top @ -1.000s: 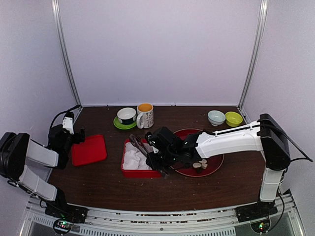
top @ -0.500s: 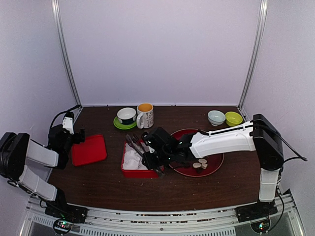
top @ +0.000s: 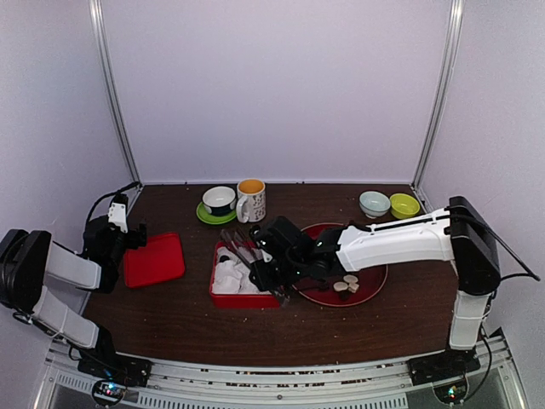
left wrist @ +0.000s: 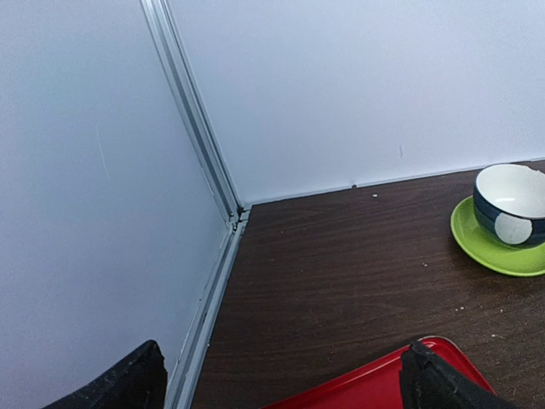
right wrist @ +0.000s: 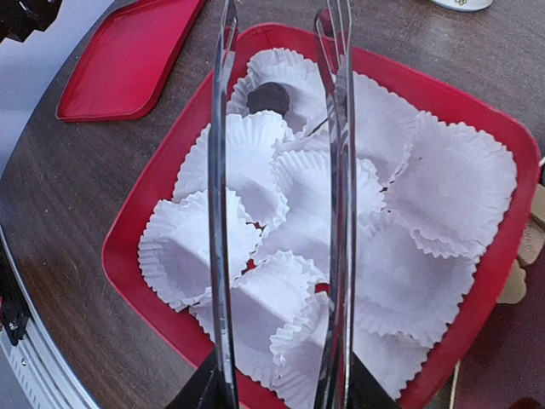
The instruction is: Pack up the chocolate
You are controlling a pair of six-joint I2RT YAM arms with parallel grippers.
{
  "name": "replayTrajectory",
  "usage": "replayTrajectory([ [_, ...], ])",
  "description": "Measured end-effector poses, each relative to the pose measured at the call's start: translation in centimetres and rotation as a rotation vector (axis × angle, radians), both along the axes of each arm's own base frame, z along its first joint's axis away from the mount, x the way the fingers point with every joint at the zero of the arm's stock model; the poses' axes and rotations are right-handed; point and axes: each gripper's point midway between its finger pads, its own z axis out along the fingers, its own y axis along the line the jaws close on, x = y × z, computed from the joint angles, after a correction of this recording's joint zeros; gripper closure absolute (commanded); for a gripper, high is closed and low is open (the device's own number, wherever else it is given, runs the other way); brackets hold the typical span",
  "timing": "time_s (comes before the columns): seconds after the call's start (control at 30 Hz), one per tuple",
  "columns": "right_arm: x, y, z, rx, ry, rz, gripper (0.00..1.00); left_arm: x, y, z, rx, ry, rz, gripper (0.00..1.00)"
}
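Top external view: the right gripper (top: 266, 274) is positioned over the red box (top: 238, 300), which sits mid-table, closer to the near edge. Its fingers (right wrist: 197, 394) clamp the handle end of the metal tongs (right wrist: 221, 213). The tong arms stand apart above the white paper cups (right wrist: 426, 179) that fill the box. One dark round chocolate (right wrist: 268, 98) lies in a cup at the box's far left corner. Further chocolate, tan rounds, lies on the dark red plate (top: 375, 268) just beside the box's right side. The left gripper (left wrist: 283, 354) hovers near the left edge at the red lid (left wrist: 358, 388), fingers spread wide and holding nothing. A bowl (left wrist: 509, 204) on a green saucer (left wrist: 490, 249) and a mug (top: 251, 200) stand at the far edge.
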Motion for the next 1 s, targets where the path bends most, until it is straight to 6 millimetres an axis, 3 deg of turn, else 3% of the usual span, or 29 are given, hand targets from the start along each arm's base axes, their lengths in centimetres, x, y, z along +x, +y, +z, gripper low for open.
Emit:
replayTrajectory([
  [0.23, -0.7, -3.6, 6.0, 0.046, -0.072, -0.037, 0.63, 0.0, 0.0, 0.0, 0.0, 0.0, 0.0, 0.02],
  [0.37, -1.1, -6.6, 8.2, 0.053, -0.101, -0.07, 0.63, 0.0, 0.0, 0.0, 0.0, 0.0, 0.0, 0.02],
  [0.47, -1.5, -9.2, 7.7, 0.015, -0.094, -0.094, 0.63, 0.0, 0.0, 0.0, 0.0, 0.0, 0.0, 0.02],
  [0.7, -2.3, -14.6, 3.5, -0.145, -0.021, -0.145, 0.63, 0.0, 0.0, 0.0, 0.0, 0.0, 0.0, 0.02],
  [1.0, -6.2, -19.6, 1.2, -0.2, 0.084, -0.16, 0.62, 0.0, 0.0, 0.0, 0.0, 0.0, 0.0, 0.02],
])
